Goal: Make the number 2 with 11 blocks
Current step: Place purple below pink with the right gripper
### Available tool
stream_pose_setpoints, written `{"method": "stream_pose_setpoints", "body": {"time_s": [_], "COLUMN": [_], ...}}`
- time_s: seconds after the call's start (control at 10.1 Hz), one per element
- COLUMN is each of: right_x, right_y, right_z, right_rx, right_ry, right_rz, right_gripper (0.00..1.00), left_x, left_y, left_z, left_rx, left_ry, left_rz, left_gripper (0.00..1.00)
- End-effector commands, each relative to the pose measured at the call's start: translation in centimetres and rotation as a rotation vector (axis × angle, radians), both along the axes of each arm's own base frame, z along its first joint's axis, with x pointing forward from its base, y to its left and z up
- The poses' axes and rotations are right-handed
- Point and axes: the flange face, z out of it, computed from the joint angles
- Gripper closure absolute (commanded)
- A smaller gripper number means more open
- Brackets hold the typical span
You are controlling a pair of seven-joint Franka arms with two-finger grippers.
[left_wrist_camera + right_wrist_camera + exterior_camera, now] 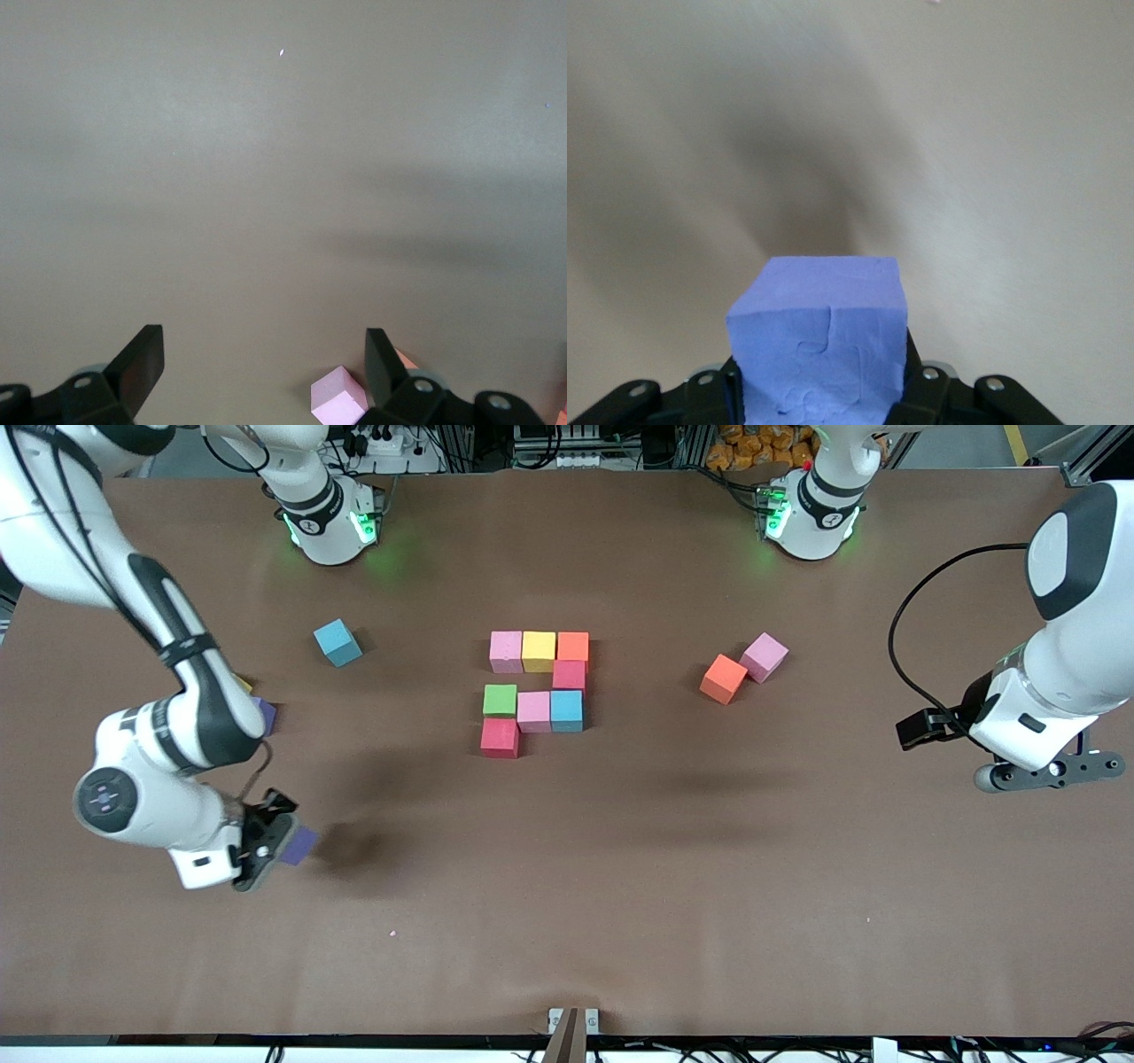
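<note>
Nearest the camera is the right hand [282,849], clenched on a purple cube [299,845] and held over bare tabletop [620,921] toward the right arm's end; the right wrist view shows the cube [819,341] pinched between the fingers with empty tabletop below.

From that hand the unfinished 2 [537,691] lies toward the middle of the tabletop and farther from the camera. It has eight cubes: a top row of pink [506,651], yellow [539,651] and orange [573,646]; a red cube [569,676] under the orange; a middle row of green [500,701], pink [534,711] and blue [567,710]; and a red cube [500,738] below the green. The bottom row is missing, I judge, so the next open spot would be just nearer the camera than that lower red cube. The coming move turns on carrying the purple cube sideways toward the left arm's end and setting it touching that red cube, squared to it.

Loose cubes wait elsewhere: a blue one [337,643] and, partly hidden by the right arm, a purple [266,715] and a yellow [244,685] one. An orange [723,678] and a pink cube [764,657] touch each other toward the left arm's end.

The left hand [1036,771] waits, released, over the tabletop at its own end; its wrist view shows spread fingers [142,361] and a pink cube [338,396].
</note>
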Motion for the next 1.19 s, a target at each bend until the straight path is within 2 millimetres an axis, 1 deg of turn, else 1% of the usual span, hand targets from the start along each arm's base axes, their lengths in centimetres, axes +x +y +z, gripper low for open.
{"method": "stream_pose_setpoints", "body": {"time_s": [0.0, 0.1, 0.2, 0.3, 0.4, 0.5, 0.6, 0.69, 0.79, 0.89, 1.09], "right_x": [-3.3, -4.5, -5.6, -6.7, -7.8, -8.3, -9.0, -10.2, -10.3, -10.4, -11.1], "right_y": [6.7, 11.0, 14.9, 18.9, 22.1, 24.1, 25.8, 28.1, 28.9, 28.9, 29.3], "right_z": [1.0, 1.8, 2.2, 2.0, 1.6, 0.4, -0.3, -2.3, -3.3, -3.7, -5.2], "right_rx": [-0.046, -0.058, -0.061, -0.043, -0.019, -0.006, -0.001, 0.005, 0.017, 0.014, -0.003], "right_ry": [0.025, 0.011, -0.001, -0.028, -0.042, -0.050, -0.057, -0.023, -0.028, -0.030, -0.010], "right_rz": [-0.195, -0.258, -0.342, -0.427, -0.514, -0.587, -0.646, -0.721, -0.776, -0.779, -0.776], "right_gripper": [0.82, 0.82, 0.82, 0.82, 0.82, 0.82, 0.82, 0.82, 0.82, 0.82, 0.82], "left_x": [0.0, 0.1, 0.3, 0.4, 0.5, 0.6, 0.7, 0.7, 0.7, 0.7, 0.7], "left_y": [0.0, 0.0, 0.0, -0.1, -0.1, 0.3, 0.8, 0.8, 0.7, 0.4, 0.1], "left_z": [-0.4, -0.7, -1.1, -1.4, -1.7, -1.7, -1.6, -1.8, -1.9, -1.9, -2.0], "left_rx": [0.004, 0.004, 0.004, 0.002, 0.002, 0.002, 0.000, 0.000, 0.001, 0.000, 0.001], "left_ry": [0.001, 0.004, 0.010, 0.006, 0.009, 0.009, 0.006, 0.008, 0.009, 0.009, 0.009], "left_rz": [-0.016, -0.016, -0.016, -0.019, -0.019, -0.016, -0.008, -0.008, -0.010, -0.014, -0.019], "left_gripper": [0.00, 0.00, 0.00, 0.00, 0.00, 0.00, 0.00, 0.00, 0.00, 0.00, 0.00]}}
